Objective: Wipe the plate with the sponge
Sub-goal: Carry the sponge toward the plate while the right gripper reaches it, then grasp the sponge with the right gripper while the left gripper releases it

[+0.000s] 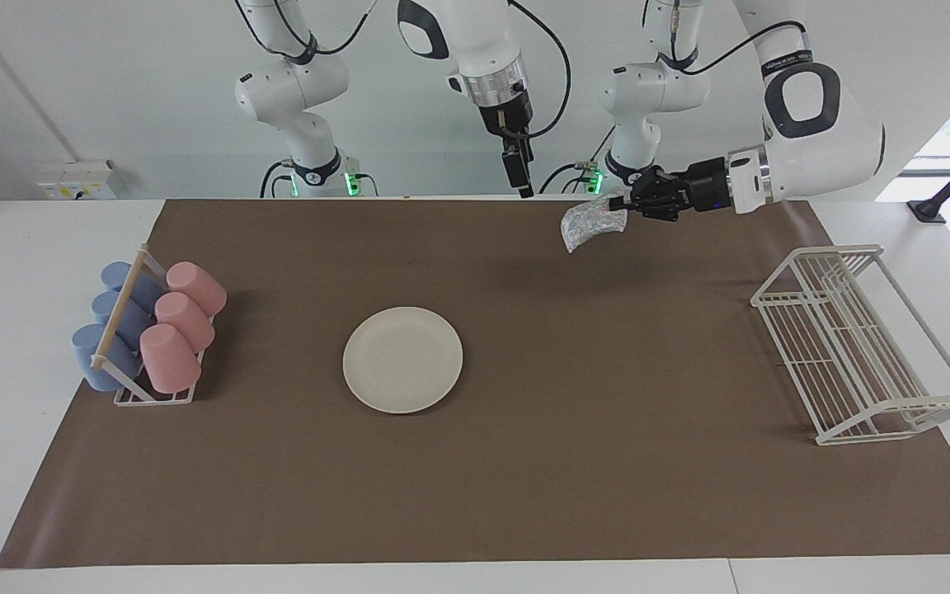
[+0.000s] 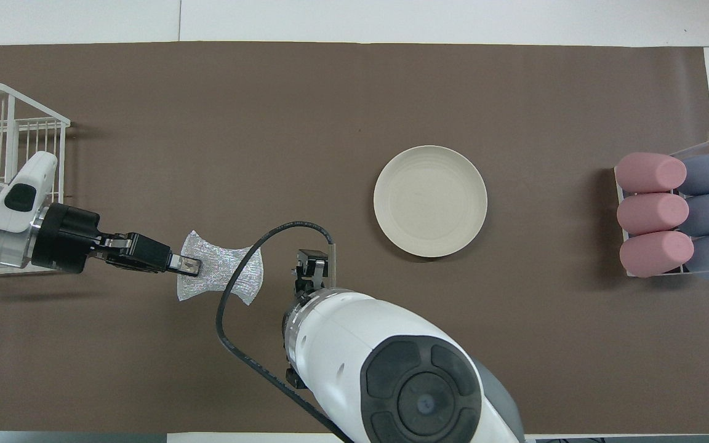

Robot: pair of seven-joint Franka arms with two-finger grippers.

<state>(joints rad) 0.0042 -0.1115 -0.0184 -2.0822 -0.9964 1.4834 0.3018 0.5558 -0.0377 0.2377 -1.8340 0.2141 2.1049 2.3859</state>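
We see left hand point(image 2: 185, 266) raised over brown mat point(image 2: 330, 86), clamped on one edge of sponge point(image 2: 222, 275). Sponge flat, airborne, long axis running out from fingertips toward right arm's end of bench. Right hand point(image 2: 310, 271) next, hanging above mat, fingers apart, waiting, holding nothing. We note plate point(image 2: 430, 200) flat on mid-mat, well apart from sponge. Cup rack point(image 2: 677, 212) at right arm's end.

The plate point(image 1: 402, 360) lies mid-table, between the cup rack point(image 1: 153, 394) and the wire rack point(image 1: 858, 346); the sponge point(image 1: 593, 223) hangs above the mat point(image 1: 524, 495).
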